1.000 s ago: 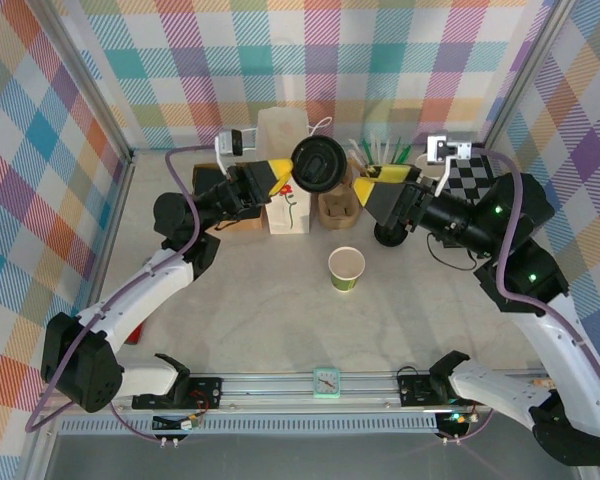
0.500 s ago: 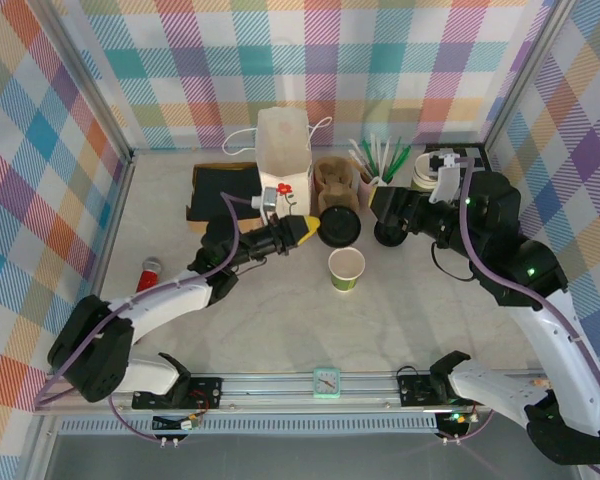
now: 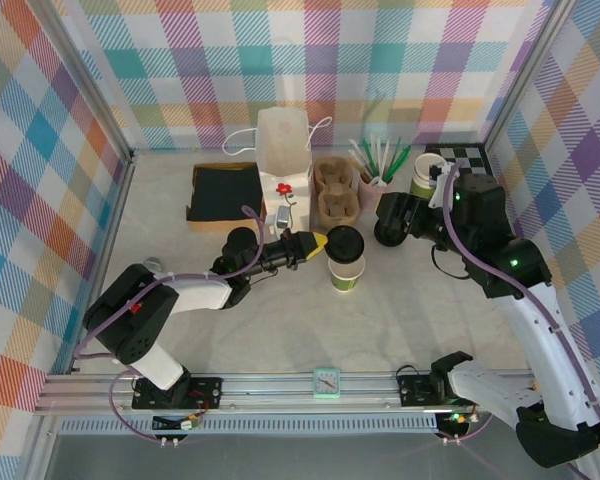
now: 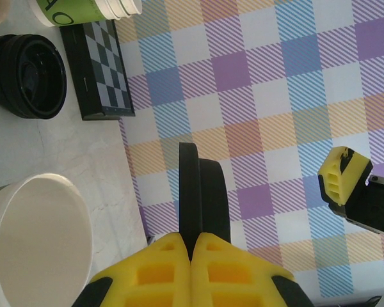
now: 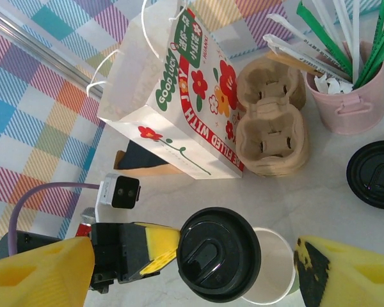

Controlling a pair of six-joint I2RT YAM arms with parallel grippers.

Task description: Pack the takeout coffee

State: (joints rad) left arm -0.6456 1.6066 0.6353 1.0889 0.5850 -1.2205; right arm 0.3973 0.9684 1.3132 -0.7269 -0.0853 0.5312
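Left gripper (image 3: 320,243), pinching black lid (image 3: 346,243): lowered from bag height to paper cup (image 3: 346,276), mid-table. Right gripper (image 3: 388,218) wide, empty. Capping likely next.

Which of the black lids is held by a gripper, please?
The lid pinched edgewise in the left gripper, above the lidless cup; the other lid lies on the table.

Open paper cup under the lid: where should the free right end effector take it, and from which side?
Probably the cup's side wall below the rim, coming level from the right end effector's side. The cup stands upright, and the lid pinched in the left end effector hangs partly over its mouth, blocking top and left.
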